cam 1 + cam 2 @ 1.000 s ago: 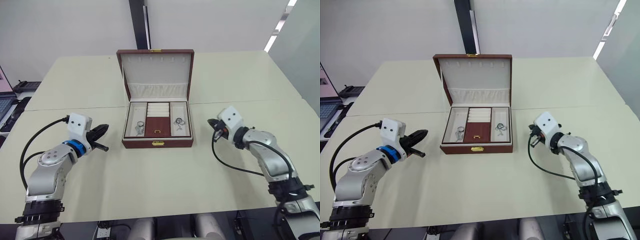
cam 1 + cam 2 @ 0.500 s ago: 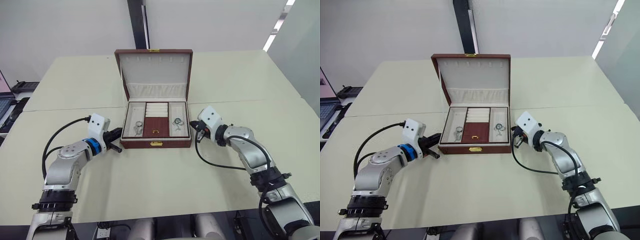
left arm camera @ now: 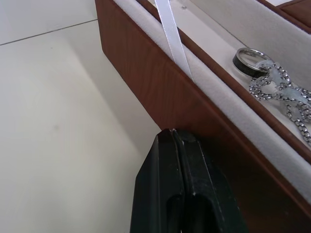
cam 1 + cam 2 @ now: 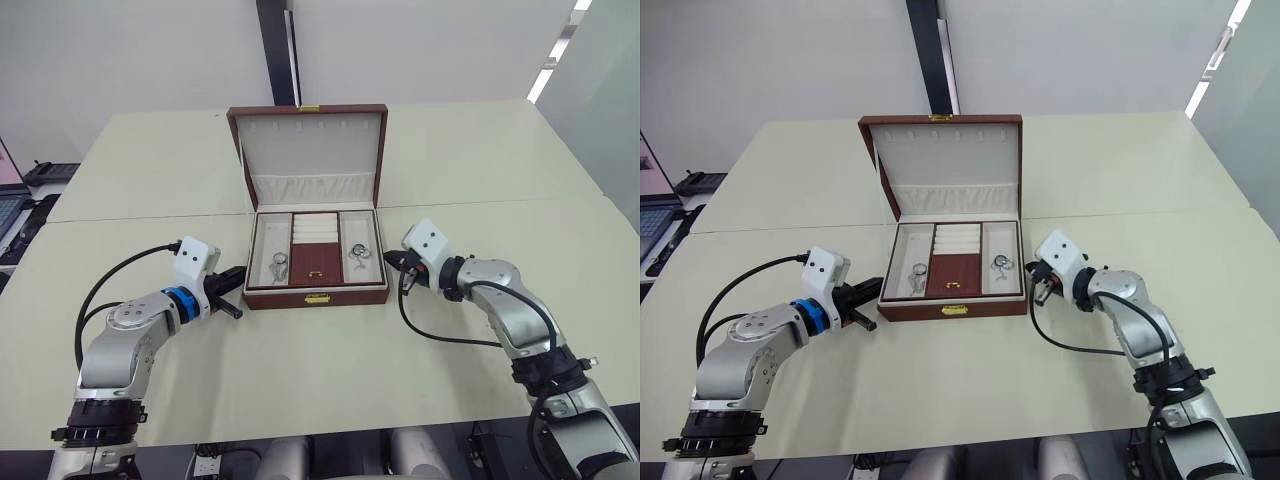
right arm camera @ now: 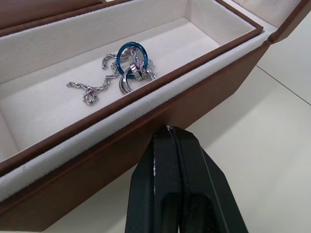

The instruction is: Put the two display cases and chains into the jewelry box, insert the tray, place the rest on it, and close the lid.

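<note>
Both arms have swung in from the table's sides to flank the jewelry box (image 4: 315, 258) mid-table, its lid (image 4: 311, 150) upright. Left gripper (image 3: 176, 141) and right gripper (image 5: 170, 136), fingers pressed together, touch its side walls; they are sliding the box toward the front of the table

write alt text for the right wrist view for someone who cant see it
The right gripper, its two black fingers shut together, points at the reddish-brown outer wall of the jewelry box. Just past the wall, a cream-lined tray compartment holds a thin silver chain tangled with a blue ring and a silver ring.
</note>
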